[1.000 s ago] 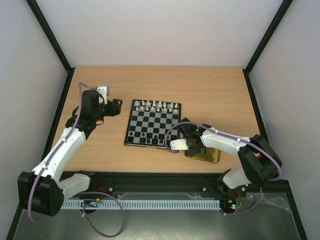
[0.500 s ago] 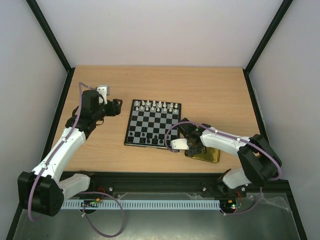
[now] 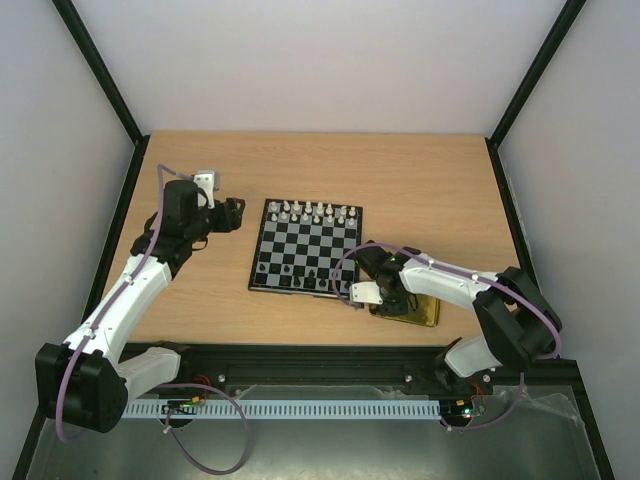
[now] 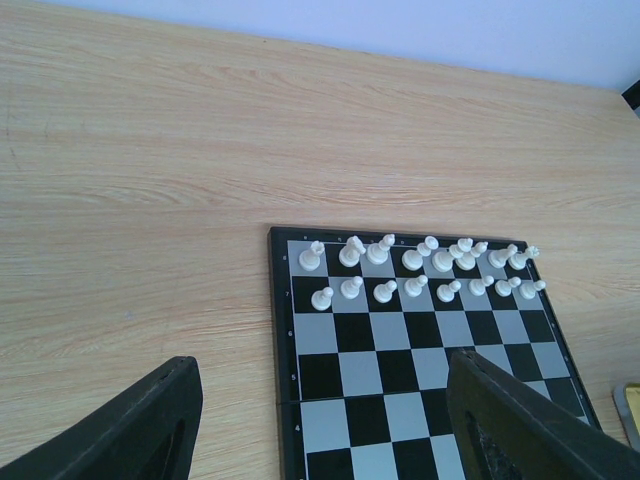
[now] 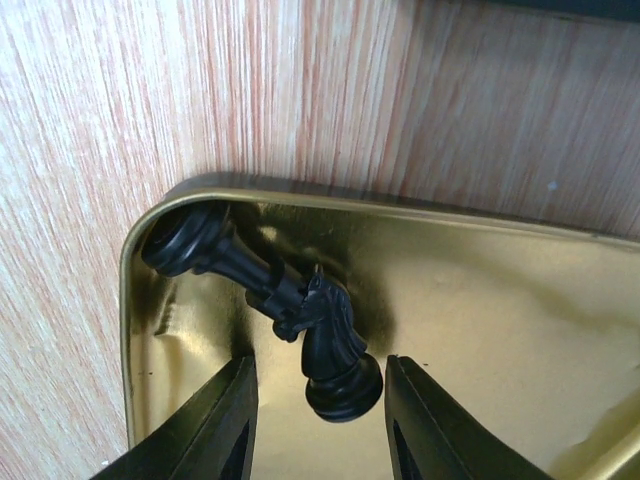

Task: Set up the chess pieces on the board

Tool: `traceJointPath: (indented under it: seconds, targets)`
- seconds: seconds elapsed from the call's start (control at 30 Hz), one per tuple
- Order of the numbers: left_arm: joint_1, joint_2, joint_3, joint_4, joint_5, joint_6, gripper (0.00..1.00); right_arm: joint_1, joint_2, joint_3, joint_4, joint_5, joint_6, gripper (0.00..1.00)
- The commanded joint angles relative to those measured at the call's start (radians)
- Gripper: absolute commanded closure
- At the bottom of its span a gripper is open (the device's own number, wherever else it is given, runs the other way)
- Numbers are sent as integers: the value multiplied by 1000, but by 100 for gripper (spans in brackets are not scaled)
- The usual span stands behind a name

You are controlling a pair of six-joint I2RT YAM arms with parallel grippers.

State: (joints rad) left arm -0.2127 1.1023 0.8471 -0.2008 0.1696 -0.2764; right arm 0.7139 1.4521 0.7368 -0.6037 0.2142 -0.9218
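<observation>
The board [image 3: 310, 245] lies mid-table. White pieces [image 3: 312, 212] fill its two far rows, and a few black pieces [image 3: 288, 271] stand on the near rows. In the left wrist view the board [image 4: 380, 365] shows the white pieces [image 4: 415, 268]. My left gripper [image 3: 235, 213] is open and empty, hovering left of the board [image 4: 325, 430]. My right gripper [image 3: 385, 300] is low over the gold tray [image 3: 425, 312]. In the right wrist view it [image 5: 320, 420] is open, its fingers either side of a black knight [image 5: 335, 345] lying in the tray's corner. A second black piece [image 5: 205, 250] lies touching the knight.
The gold tray [image 5: 520, 300] sits on the wood just right of the board's near right corner, close to the table's front edge. Its raised rim curves round the two pieces. Black frame posts stand at the table's sides.
My right gripper has shifted slightly right and down, from the board's near corner onto the tray. The left arm has not moved.
</observation>
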Motion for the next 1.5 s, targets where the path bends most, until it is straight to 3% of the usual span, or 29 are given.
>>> traceJointPath:
  seconds: [0.0, 0.47, 0.77, 0.97, 1.23, 1.47]
  targets:
    - [6, 5, -11, 9, 10, 2, 30, 5, 35, -15, -67, 5, 25, 62]
    - [5, 12, -15, 15, 27, 2, 30, 5, 68, 9, -12, -35, -30, 62]
    - [5, 23, -15, 15, 27, 3, 30, -16, 70, 9, -81, -42, -39, 84]
    - [2, 47, -21, 31, 74, -5, 30, -119, -26, 93, -158, -105, -20, 87]
    - [-118, 150, 14, 22, 179, -70, 33, -149, -167, 201, -63, -390, 226, 88]
    - [-175, 142, -92, 188, 399, -307, 35, -149, -162, 212, 198, -518, 478, 87]
